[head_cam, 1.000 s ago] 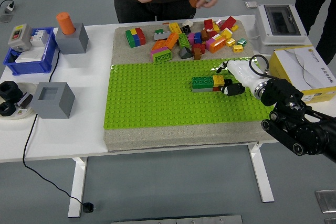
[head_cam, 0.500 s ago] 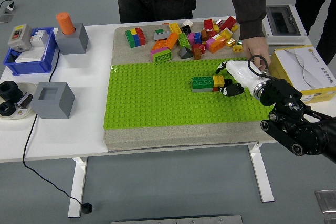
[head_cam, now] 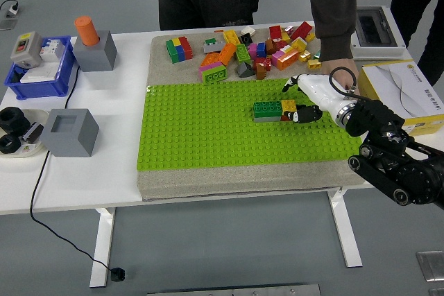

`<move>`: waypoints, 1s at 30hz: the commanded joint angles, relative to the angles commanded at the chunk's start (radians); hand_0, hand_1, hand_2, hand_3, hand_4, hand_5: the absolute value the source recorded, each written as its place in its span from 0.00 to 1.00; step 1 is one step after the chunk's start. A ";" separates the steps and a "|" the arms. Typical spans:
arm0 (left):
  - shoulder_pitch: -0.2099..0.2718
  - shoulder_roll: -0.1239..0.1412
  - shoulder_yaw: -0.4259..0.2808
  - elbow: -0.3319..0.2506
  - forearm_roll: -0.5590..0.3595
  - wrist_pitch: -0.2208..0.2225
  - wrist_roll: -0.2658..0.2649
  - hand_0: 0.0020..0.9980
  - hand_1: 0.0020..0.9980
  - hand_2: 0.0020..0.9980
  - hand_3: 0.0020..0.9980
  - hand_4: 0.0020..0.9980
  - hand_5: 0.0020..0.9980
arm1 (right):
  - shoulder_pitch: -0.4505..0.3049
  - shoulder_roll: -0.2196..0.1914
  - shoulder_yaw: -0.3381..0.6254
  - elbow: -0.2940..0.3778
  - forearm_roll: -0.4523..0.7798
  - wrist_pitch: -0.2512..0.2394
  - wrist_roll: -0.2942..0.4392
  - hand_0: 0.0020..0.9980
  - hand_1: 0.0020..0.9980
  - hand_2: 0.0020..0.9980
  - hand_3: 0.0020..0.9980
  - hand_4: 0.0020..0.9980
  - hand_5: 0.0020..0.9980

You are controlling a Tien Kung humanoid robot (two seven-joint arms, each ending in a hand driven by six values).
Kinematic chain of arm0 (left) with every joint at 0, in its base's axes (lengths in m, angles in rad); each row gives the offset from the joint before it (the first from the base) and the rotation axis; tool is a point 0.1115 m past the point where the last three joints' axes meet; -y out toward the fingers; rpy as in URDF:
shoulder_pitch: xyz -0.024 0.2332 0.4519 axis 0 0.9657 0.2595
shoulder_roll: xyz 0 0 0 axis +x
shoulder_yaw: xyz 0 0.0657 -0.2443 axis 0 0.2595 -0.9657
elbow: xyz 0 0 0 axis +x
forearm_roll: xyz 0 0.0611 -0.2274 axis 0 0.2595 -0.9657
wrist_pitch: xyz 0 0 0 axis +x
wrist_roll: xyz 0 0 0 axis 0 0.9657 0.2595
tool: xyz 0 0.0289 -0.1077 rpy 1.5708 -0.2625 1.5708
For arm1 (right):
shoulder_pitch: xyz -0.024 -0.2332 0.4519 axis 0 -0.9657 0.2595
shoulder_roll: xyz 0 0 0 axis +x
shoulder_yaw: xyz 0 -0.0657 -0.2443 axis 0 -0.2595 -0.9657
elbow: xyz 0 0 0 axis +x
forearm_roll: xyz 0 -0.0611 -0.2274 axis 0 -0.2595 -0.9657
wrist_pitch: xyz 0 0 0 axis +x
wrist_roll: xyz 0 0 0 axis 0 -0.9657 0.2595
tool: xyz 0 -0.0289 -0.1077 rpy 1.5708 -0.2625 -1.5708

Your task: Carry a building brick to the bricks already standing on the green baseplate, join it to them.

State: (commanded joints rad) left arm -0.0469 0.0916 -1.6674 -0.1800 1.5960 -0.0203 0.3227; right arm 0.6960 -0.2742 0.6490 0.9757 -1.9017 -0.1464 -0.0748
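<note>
Resting beside the yellow-and-green brick row on the green studded baseplate, the right hand's black-tipped fingers curl near it; actual grip cannot be told.

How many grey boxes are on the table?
2. One grey box stands at the far left with an orange cylinder on top; the other grey box sits nearer, left of the green baseplate.

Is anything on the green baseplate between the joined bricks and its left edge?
No. In the head view, the green studded baseplate is bare from the green-and-yellow joined bricks to its left edge; the loose brick pile lies beyond it.
</note>
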 joint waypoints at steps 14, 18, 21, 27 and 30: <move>0.006 -0.003 -0.001 0.000 -0.001 0.002 0.001 0.78 0.78 0.72 0.45 1.00 0.82 | -0.024 -0.028 0.001 0.043 -0.027 0.007 -0.010 0.72 0.73 0.82 0.57 0.94 0.59; 0.007 -0.004 -0.001 0.000 -0.001 0.002 0.002 0.78 0.78 0.72 0.45 1.00 0.82 | -0.027 -0.023 -0.008 0.039 -0.024 0.006 -0.010 0.71 0.74 0.82 0.57 0.93 0.61; 0.008 -0.004 0.000 0.000 -0.002 0.003 0.002 0.78 0.78 0.72 0.46 1.00 0.82 | -0.029 -0.021 -0.013 0.036 -0.022 0.006 -0.009 0.72 0.74 0.83 0.57 0.93 0.61; 0.008 -0.005 -0.001 0.000 0.000 0.002 0.001 0.78 0.78 0.72 0.46 1.00 0.82 | -0.029 -0.013 -0.018 0.022 -0.017 0.002 -0.005 0.71 0.74 0.83 0.58 0.92 0.61; 0.008 -0.004 -0.001 0.000 0.002 0.002 0.001 0.78 0.78 0.72 0.46 1.00 0.82 | -0.028 -0.009 -0.021 0.012 -0.014 0.001 -0.003 0.71 0.74 0.83 0.58 0.92 0.61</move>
State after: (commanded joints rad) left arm -0.0385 0.0872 -1.6686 -0.1800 1.5981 -0.0182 0.3237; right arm 0.6678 -0.2833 0.6283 0.9873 -1.9154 -0.1452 -0.0783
